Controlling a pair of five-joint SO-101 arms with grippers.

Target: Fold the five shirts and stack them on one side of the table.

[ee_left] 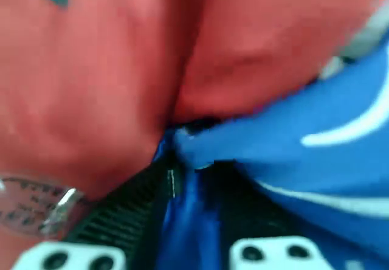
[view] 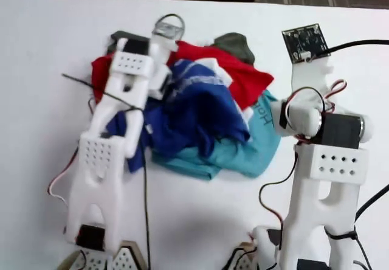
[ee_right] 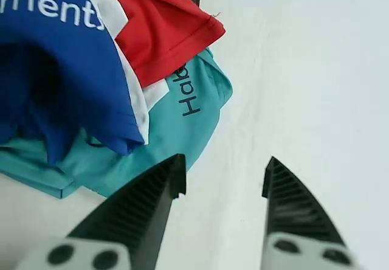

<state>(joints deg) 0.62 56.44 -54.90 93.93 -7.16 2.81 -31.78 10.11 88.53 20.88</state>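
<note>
The shirts lie in one messy heap in the middle of the white table (view: 55,33). None of them is folded. The red shirt (view: 246,78) is at the far side of the heap. The blue shirt (view: 194,109) is bunched up on top, in the middle. The teal shirt (view: 255,148) is at the bottom, and its edge sticks out on the near side and toward the right arm (view: 322,160). A dark green shirt (view: 234,44) peeks out at the far edge, just behind the red one. A strip of white cloth (view: 209,63) shows between the red and the blue. I cannot tell if it is a shirt of its own.

The left arm (view: 115,118) stretches over the left side of the heap, and its end is down in the shirts. In the left wrist view, the left pincer (ee_left: 188,154) is closed on a fold of the blue shirt (ee_left: 316,154). The blue cloth is squeezed between the two black fingers. The red shirt (ee_left: 91,87) is pressed close right behind them.

The right arm stands beside the heap on the right and touches no shirt. In the right wrist view, the right pincer (ee_right: 225,166) is wide open with nothing in it. It hangs over bare table (ee_right: 316,69), and one finger is near the edge of the teal shirt (ee_right: 182,124). There the blue shirt (ee_right: 61,57) lies on the teal one, and the red shirt (ee_right: 164,27) lies over the white cloth (ee_right: 137,96).
</note>
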